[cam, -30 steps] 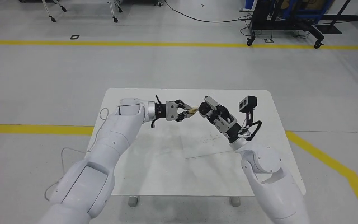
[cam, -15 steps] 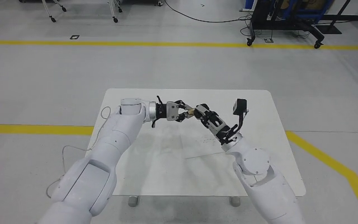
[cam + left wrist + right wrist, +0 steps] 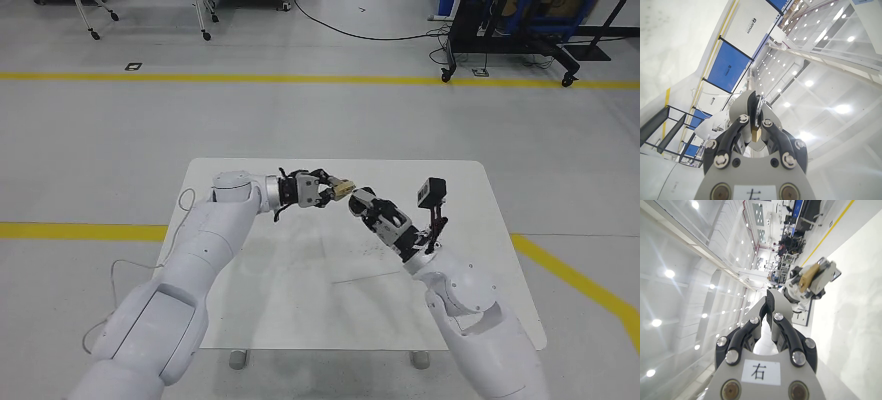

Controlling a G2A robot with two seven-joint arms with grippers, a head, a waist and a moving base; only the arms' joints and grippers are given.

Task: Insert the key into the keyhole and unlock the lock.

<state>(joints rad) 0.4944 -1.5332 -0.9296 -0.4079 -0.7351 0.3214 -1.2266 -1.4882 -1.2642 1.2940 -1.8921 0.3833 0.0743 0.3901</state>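
Lock (image 3: 756, 134) gripped in left claw (image 3: 757, 106), facing the closed right claw (image 3: 769, 303) just beside.

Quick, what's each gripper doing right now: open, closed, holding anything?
Left gripper: shut on the small brass padlock with a silver shackle.
Right gripper: shut; whether it pinches anything cannot be told.

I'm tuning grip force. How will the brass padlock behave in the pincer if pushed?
The padlock looks like solid metal, so it is probably rigid and heavy for its size. Its smooth brass faces may slip or pivot in the left pincer if pushed off-centre.
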